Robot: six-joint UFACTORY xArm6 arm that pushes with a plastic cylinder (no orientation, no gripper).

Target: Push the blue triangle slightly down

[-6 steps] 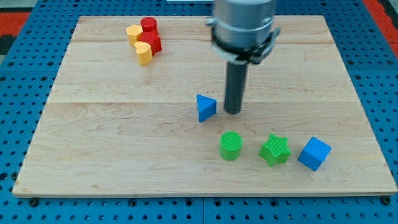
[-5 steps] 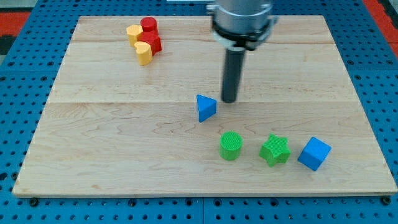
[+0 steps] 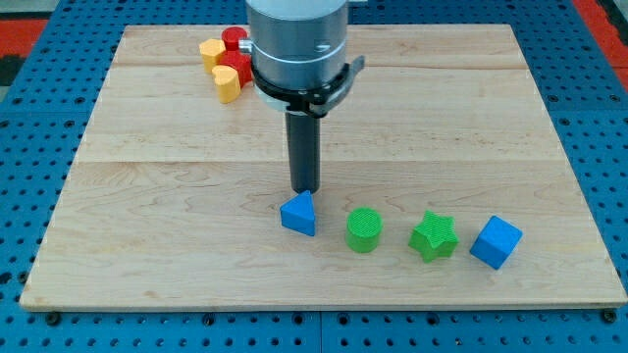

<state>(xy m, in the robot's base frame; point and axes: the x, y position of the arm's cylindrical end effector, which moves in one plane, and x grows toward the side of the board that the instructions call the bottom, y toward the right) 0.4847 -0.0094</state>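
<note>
The blue triangle [image 3: 299,214] lies on the wooden board [image 3: 147,196], below the middle and just left of the green cylinder [image 3: 364,229]. My tip [image 3: 306,189] stands right at the triangle's upper edge, touching it or nearly so. The rod rises straight up to the grey arm body [image 3: 297,44].
A green star [image 3: 433,236] and a blue cube [image 3: 496,241] continue the row to the view's right of the green cylinder. Red blocks [image 3: 237,54] and yellow blocks [image 3: 220,69] cluster at the view's top left, partly behind the arm.
My tip moved from the triangle's right to above it. The blue triangle slid down and slightly left, now level with the green cylinder.
</note>
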